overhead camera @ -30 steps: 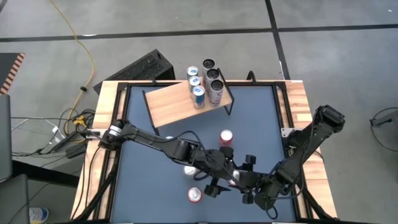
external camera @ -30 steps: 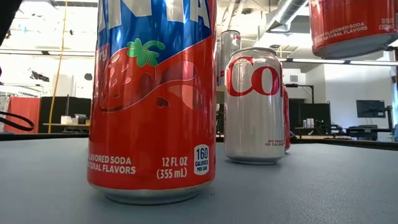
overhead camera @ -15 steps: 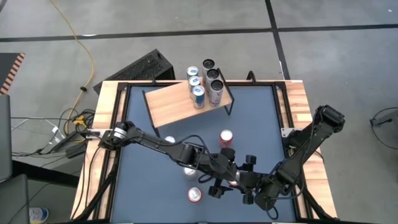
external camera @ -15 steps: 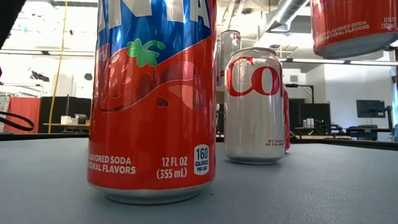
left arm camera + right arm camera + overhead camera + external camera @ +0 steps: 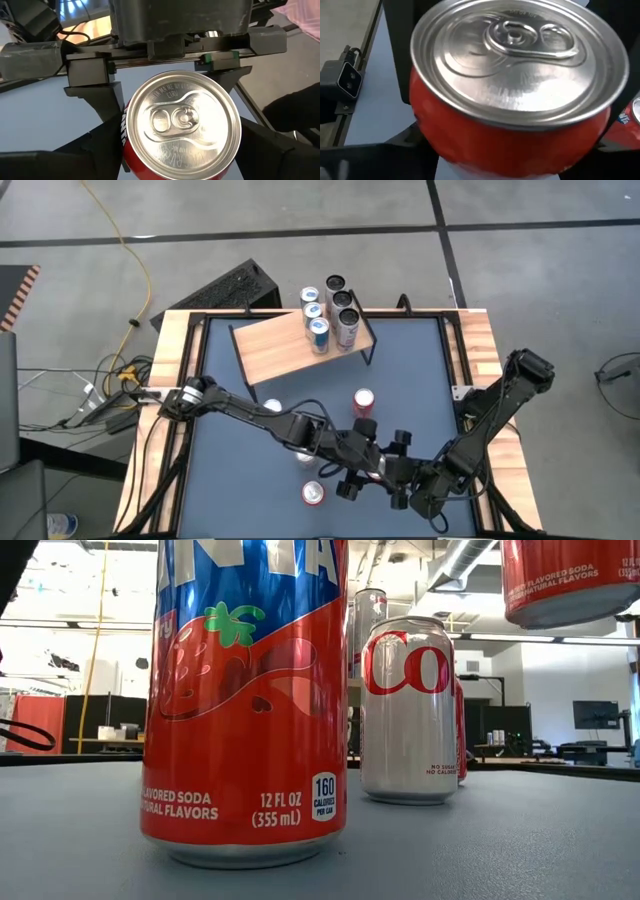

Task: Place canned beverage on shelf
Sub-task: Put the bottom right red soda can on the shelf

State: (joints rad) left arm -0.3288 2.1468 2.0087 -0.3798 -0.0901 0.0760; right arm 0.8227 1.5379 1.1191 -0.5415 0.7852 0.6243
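My left gripper (image 5: 358,468) and my right gripper (image 5: 402,482) meet nose to nose at the lower centre of the high view, above the blue desk (image 5: 410,370). Between them is a red can (image 5: 182,125). The low view shows its base hanging at the upper right of the frame, clear of the desk surface.

In the left wrist view I look down on the can's silver lid. My left fingers (image 5: 95,150) lie against its sides, pinching it. Above the can in that frame, the right gripper's body faces me, its two prongs flanking the can. The right wrist view is almost filled by the same can, lid tilted, and I cannot tell whether my right fingers are pressing it or standing just off it.

The shelf (image 5: 275,350), a light wooden board on thin black legs, stands at the upper centre of the high view, well apart from the held can. A cluster of cans (image 5: 330,315) stands upright at its right end.

Loose cans stand on the desk: one with a red rim (image 5: 363,400) above the grippers, one (image 5: 314,493) at lower left of them, and a silver one (image 5: 272,408) nearer the left arm. In the low view a strawberry soda can (image 5: 245,700) looms on the left, with a silver cola can (image 5: 408,710) behind it.
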